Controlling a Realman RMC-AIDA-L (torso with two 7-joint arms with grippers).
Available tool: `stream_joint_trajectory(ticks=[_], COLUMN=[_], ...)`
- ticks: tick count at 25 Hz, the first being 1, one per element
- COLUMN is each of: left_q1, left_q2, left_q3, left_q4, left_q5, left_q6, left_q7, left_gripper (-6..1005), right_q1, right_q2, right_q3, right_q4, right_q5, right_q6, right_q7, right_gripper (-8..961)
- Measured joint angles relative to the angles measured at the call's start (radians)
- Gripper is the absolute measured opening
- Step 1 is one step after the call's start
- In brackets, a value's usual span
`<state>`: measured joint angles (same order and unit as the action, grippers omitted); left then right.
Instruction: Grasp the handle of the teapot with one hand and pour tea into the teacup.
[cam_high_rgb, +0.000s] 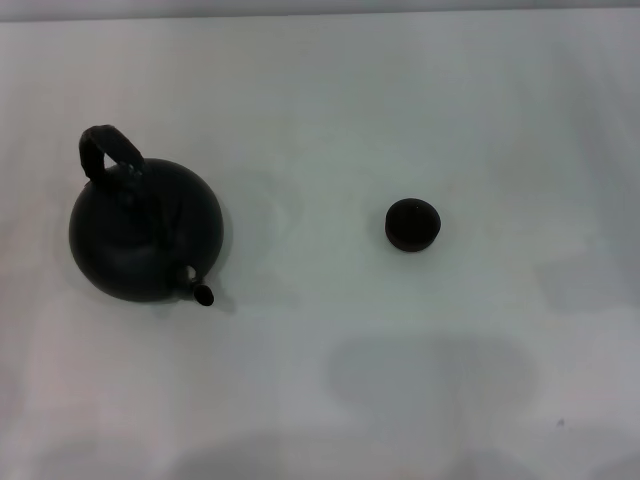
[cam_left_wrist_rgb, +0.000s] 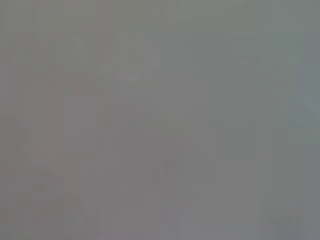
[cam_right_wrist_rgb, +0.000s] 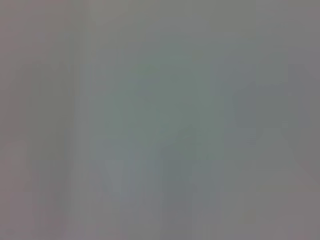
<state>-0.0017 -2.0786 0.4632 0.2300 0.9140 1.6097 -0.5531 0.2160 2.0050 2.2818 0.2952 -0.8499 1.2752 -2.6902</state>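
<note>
A round matte black teapot (cam_high_rgb: 140, 235) stands on the white table at the left of the head view. Its arched handle (cam_high_rgb: 108, 148) rises over the far side of the lid, and its short spout (cam_high_rgb: 200, 291) points toward the near right. The small black teacup (cam_high_rgb: 412, 224) sits upright to the right of the teapot, a good gap apart. Neither gripper appears in the head view. Both wrist views show only a plain grey surface, with no fingers and no objects.
The white table (cam_high_rgb: 320, 380) stretches across the whole head view, with its far edge near the top. Soft shadows lie on it near the front.
</note>
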Motion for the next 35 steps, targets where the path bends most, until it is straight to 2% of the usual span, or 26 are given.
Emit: stream_joint_trajectory(ticks=[8, 35], left_q1=[0.0, 0.01], left_q2=[-0.003, -0.006], left_q3=[0.004, 0.026], left_q4=[-0.002, -0.041], left_q5=[0.05, 0.051], left_q6=[0.021, 0.06], left_q7=[0.056, 0.111], left_gripper=[535, 535], right_q1=[-0.006, -0.017], right_q2=[0.0, 0.0], right_q3=[-0.001, 0.0], right_q4=[-0.019, -0.024], right_q5=[0.0, 0.0], right_q6=[0.033, 0.061], right_q7=[-0.029, -0.052], right_gripper=[825, 825])
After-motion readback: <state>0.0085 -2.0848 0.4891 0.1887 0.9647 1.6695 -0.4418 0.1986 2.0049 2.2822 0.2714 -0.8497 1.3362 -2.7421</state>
